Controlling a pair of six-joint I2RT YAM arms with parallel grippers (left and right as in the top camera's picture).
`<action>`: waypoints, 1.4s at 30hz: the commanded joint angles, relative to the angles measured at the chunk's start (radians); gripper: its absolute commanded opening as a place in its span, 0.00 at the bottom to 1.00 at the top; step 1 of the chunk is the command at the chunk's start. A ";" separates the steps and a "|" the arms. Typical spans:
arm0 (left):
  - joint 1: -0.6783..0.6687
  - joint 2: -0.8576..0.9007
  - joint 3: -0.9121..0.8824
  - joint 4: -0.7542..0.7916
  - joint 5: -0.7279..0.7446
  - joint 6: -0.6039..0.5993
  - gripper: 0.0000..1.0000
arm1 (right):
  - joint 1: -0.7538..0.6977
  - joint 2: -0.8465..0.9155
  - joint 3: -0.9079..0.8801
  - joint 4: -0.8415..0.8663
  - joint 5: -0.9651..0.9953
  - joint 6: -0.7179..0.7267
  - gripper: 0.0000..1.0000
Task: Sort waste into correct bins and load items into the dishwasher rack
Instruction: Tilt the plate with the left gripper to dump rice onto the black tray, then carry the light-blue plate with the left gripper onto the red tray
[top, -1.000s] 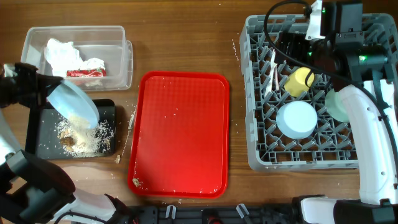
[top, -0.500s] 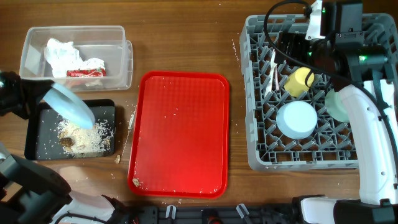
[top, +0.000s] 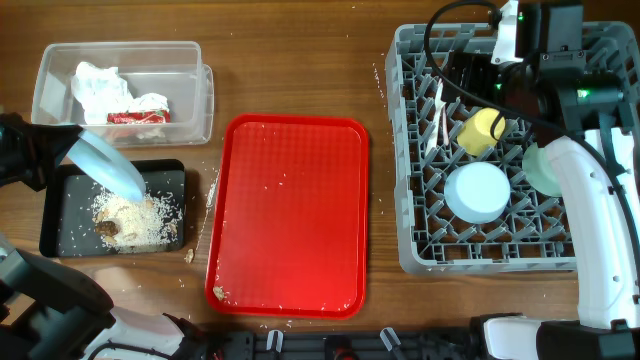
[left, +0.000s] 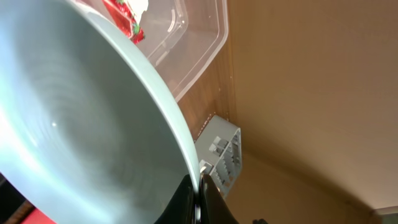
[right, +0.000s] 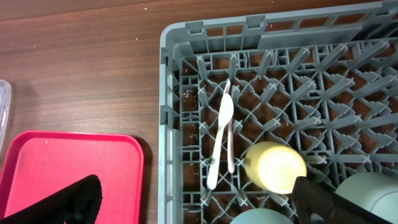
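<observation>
My left gripper (top: 48, 158) is shut on the rim of the light blue plate (top: 108, 167) and holds it tilted on edge over the black tray (top: 55, 220), where crumbly food scraps (top: 130, 217) lie. The plate fills about the left half of the left wrist view (left: 74, 112). The clear box (top: 195, 95) holds white tissue (top: 95, 85) and the red-and-white wrapper (top: 135, 117). The grey rack (top: 410, 200) holds the white spoon (right: 221, 134), yellow-green cup (right: 273, 167), light blue bowl (top: 478, 190) and pale green dish (top: 540, 168). My right gripper (right: 193, 202) is open and empty above the rack's far left part.
A flat red tray (top: 290, 215) with a few crumbs lies between the bins and the rack. Crumbs are scattered on the wood next to the black tray. The right arm and its cable hang over the rack's right side.
My left gripper drew back to the left and the plate tipped steeper, to nearly on edge, over the black tray. The right arm has not moved.
</observation>
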 joint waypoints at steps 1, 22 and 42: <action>0.012 -0.003 0.011 -0.048 0.037 0.062 0.04 | 0.000 0.005 0.015 0.003 0.010 0.005 1.00; -0.020 -0.035 0.011 -0.298 0.031 0.259 0.04 | 0.001 0.005 0.015 0.003 0.010 0.005 1.00; -0.938 -0.116 0.011 -0.128 -0.423 -0.139 0.04 | 0.001 0.006 0.015 0.003 0.010 0.005 1.00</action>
